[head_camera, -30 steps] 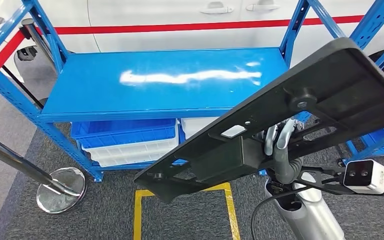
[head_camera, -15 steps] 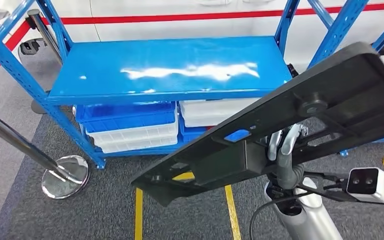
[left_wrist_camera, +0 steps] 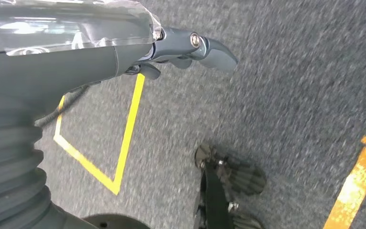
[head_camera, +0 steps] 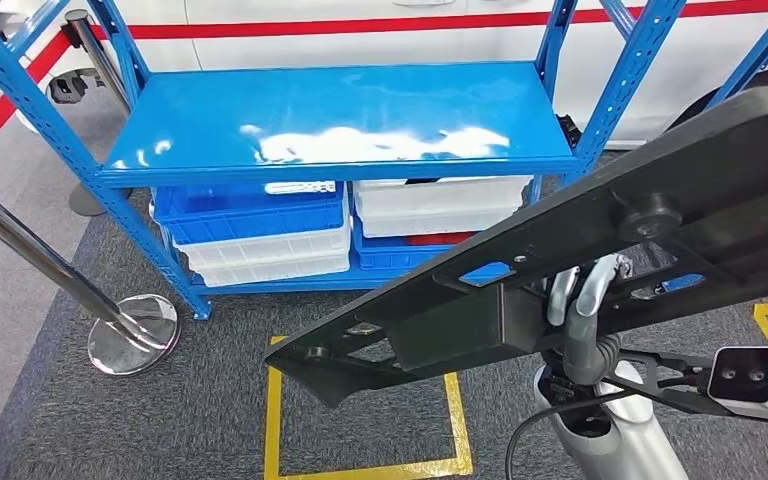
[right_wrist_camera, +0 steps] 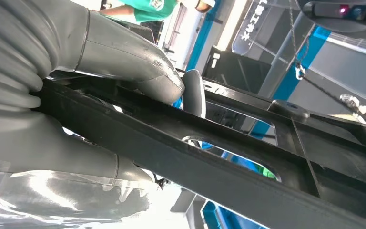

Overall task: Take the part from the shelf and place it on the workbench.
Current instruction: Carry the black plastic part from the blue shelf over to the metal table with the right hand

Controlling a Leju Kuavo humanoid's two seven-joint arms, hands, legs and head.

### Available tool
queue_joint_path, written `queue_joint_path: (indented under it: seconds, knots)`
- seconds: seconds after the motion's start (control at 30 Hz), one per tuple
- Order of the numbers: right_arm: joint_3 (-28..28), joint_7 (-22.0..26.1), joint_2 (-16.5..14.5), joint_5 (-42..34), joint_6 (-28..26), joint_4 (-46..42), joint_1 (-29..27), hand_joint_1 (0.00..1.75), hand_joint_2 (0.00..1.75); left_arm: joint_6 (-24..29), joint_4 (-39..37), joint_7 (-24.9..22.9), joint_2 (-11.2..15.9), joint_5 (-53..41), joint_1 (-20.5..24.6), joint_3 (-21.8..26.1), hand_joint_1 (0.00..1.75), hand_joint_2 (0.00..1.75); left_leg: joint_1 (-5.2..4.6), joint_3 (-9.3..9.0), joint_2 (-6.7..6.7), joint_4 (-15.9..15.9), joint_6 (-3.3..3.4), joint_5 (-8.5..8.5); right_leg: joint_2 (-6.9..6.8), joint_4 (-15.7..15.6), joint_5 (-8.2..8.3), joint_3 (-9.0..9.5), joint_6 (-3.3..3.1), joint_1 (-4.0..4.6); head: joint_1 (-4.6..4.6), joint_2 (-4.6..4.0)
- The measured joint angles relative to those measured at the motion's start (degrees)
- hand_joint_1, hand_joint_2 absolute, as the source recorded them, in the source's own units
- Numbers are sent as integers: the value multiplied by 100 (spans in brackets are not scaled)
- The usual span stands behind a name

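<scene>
The part point(head_camera: 560, 260) is a long, flat black plastic panel with cut-outs. It is held up at a slant, low at the left and high at the right, in front of the blue shelf point(head_camera: 340, 120). My right hand point(head_camera: 585, 300) grips it from below near its middle. In the right wrist view the thick grey thumb point(right_wrist_camera: 124, 57) and the fingers clamp one of the part's point(right_wrist_camera: 219, 157) bars. My left hand point(left_wrist_camera: 186, 47) hangs over the grey carpet, fingers loosely apart, holding nothing.
Blue bins point(head_camera: 250, 215) and white bins point(head_camera: 440, 205) fill the shelf's bottom level. A chrome barrier post with a round base point(head_camera: 135, 335) stands at the left. Yellow tape lines point(head_camera: 360, 470) mark the carpet. A person in green point(right_wrist_camera: 147, 7) stands nearby.
The whole picture has shifted: the shelf now looks farther off and more of the carpet and yellow square shows, so the camera has moved back. The part stays in my right hand.
</scene>
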State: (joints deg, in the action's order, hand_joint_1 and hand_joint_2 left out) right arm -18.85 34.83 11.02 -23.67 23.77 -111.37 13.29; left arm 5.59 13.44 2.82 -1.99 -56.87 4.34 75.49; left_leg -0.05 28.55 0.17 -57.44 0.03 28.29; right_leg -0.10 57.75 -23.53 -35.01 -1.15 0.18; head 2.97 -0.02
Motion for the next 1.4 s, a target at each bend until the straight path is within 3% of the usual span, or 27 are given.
queue_joint_path:
  seconds: [0.1,0.13,0.17,0.23,0.27,0.3,0.33,0.37,0.43,0.5,0.63,0.7,0.77,0.8,0.83,0.87,0.9,0.97,1.03,1.1,1.17,1.23,1.3,1.33,1.37,1.4]
  knots:
    - [5,3,-12,-1,17,-29,-6,175,175,0,2,-10,23,52,1,1,0,175,-19,-20,11,168,71,-52,-11,10,44,-19,107,-30,0,0]
    - [5,8,-15,-1,40,-36,-8,175,175,3,3,-14,28,77,0,2,0,175,-10,-14,20,207,107,-103,-6,97,-33,-64,133,-35,0,0]
    - [4,14,-16,0,71,-41,-11,175,175,6,3,-18,28,99,0,3,0,175,2,0,28,241,134,-155,1,297,-184,-154,154,-39,0,0]
    - [2,29,-32,10,139,-35,-26,175,175,12,3,-20,28,138,-3,5,0,175,1,69,37,248,164,-221,10,1022,-627,-461,185,-54,0,0]
    - [0,36,-43,20,169,-27,-37,175,175,14,3,-20,28,149,-7,7,0,175,0,109,37,240,162,-242,11,1390,-790,-605,203,-63,0,0]
    - [-2,39,-54,33,196,-18,-48,175,175,14,3,-19,28,158,-12,8,0,175,1,143,37,228,157,-258,10,1603,-853,-668,220,-75,0,0]
    - [-3,42,-62,43,216,-9,-55,175,175,14,3,-17,28,161,-17,9,0,175,3,169,36,211,150,-268,8,1594,-804,-617,234,-89,0,0]
    - [-3,42,-70,51,229,-2,-57,175,175,13,3,-15,28,163,-21,9,0,175,7,186,35,187,140,-270,5,1337,-660,-443,242,-104,0,0]
    - [-3,43,-82,58,239,4,-54,175,175,9,3,-10,28,165,-21,10,0,175,3,217,30,112,100,-248,0,527,-367,36,233,-118,0,0]
    - [-3,47,-98,65,246,4,-57,175,175,6,3,-5,28,161,-17,11,0,175,-14,261,27,45,42,-230,8,90,-278,256,176,-106,1,0]
    - [49,72,-146,138,309,-14,-126,175,175,13,5,-7,48,97,-14,9,0,175,4,327,25,-55,-82,-164,21,36,-253,235,27,-95,1,0]
    - [90,81,-193,208,386,-36,-191,175,175,12,10,3,79,62,-17,9,0,175,26,540,20,-535,-138,135,32,7,-227,237,-28,-105,1,0]
    - [128,85,-251,290,476,-41,-288,175,175,7,14,32,122,48,-28,9,0,175,38,904,20,-1332,-177,494,66,10,-219,219,-46,-93,1,0]
    - [147,85,-288,353,516,-39,-345,175,175,4,15,43,146,48,-38,9,0,175,41,1032,19,-1605,-184,565,92,14,-217,212,-48,-87,1,0]
    - [163,86,-329,442,540,-37,-394,175,175,10,16,43,169,51,-50,9,0,175,41,1058,16,-1661,-181,520,130,20,-216,208,-49,-84,1,0]
    - [177,86,-373,553,550,-37,-432,175,175,28,17,28,194,63,-58,11,0,175,41,965,1,-1467,-170,363,177,27,-215,209,-49,-83,1,0]
    - [188,86,-420,681,545,-38,-457,175,175,59,19,7,222,87,-63,15,0,175,42,778,-52,-1078,-150,136,229,34,-214,212,-46,-83,0,0]
    - [197,86,-487,913,510,-39,-481,175,175,138,26,-34,279,165,-65,38,0,175,47,400,-270,-293,-98,-163,334,49,-204,197,-19,-82,0,0]
    - [200,86,-511,1111,468,-41,-511,175,175,173,34,-43,321,209,-67,63,0,175,37,270,-384,0,-60,-195,436,48,-174,153,49,-96,1,0]
    - [213,86,-512,1295,427,-44,-552,175,175,162,36,-26,346,209,-64,72,0,175,40,268,-286,47,-14,-225,522,40,-146,117,131,-111,1,0]
    - [232,87,-511,1417,384,-61,-575,175,175,135,36,-3,353,212,-49,79,0,175,60,260,-167,119,60,-279,406,216,-280,23,176,-92,1,0]
    - [245,88,-511,1468,343,-80,-592,175,175,100,36,18,351,220,-49,99,0,175,51,266,-41,150,106,-303,172,855,-653,-276,194,-77,1,0]
    - [250,88,-511,1490,327,-84,-629,175,175,75,36,30,350,226,-63,127,0,175,27,280,90,140,118,-300,70,1567,-939,-604,213,-86,0,0]
    - [253,88,-511,1497,326,-84,-648,175,175,68,36,32,350,227,-65,138,0,175,18,282,153,134,119,-295,51,1678,-930,-649,217,-89,0,0]
    - [255,88,-511,1502,326,-85,-660,175,175,62,35,32,350,227,-63,146,0,175,12,282,213,125,118,-289,28,1542,-810,-569,214,-90,0,0]
    - [258,88,-511,1505,327,-89,-666,175,175,58,35,32,349,227,-56,152,0,175,9,280,269,111,112,-278,-19,1189,-617,-375,203,-86,0,0]
